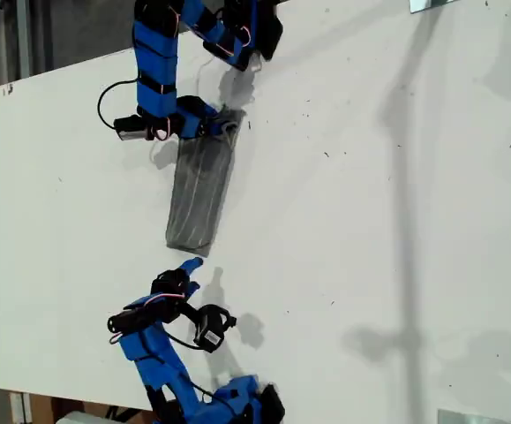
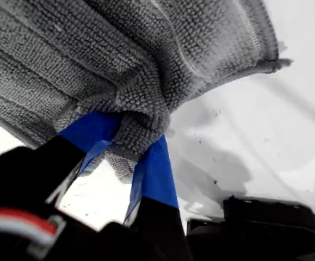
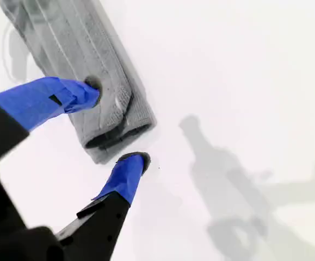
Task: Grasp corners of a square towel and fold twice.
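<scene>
The grey striped towel [image 1: 200, 190] lies on the white table [image 1: 370, 221] folded into a narrow strip. At its far end, toward the exterior view's top, my first gripper [image 1: 216, 124] is shut on bunched towel fabric [image 2: 141, 103], lifting that end slightly. A loose corner [image 2: 277, 64] sticks out beside the pinch. My second gripper [image 1: 187, 269] hovers open just past the strip's near end. Its blue fingers [image 3: 125, 176] are just beyond the folded towel end [image 3: 113, 130] without touching it.
Both blue arms reach in from the exterior view's left half, one from the top edge and one from the bottom edge. A small camera module [image 1: 209, 327] hangs beside the lower arm. Metal plates sit at the exterior view's right corners [image 1: 432, 4].
</scene>
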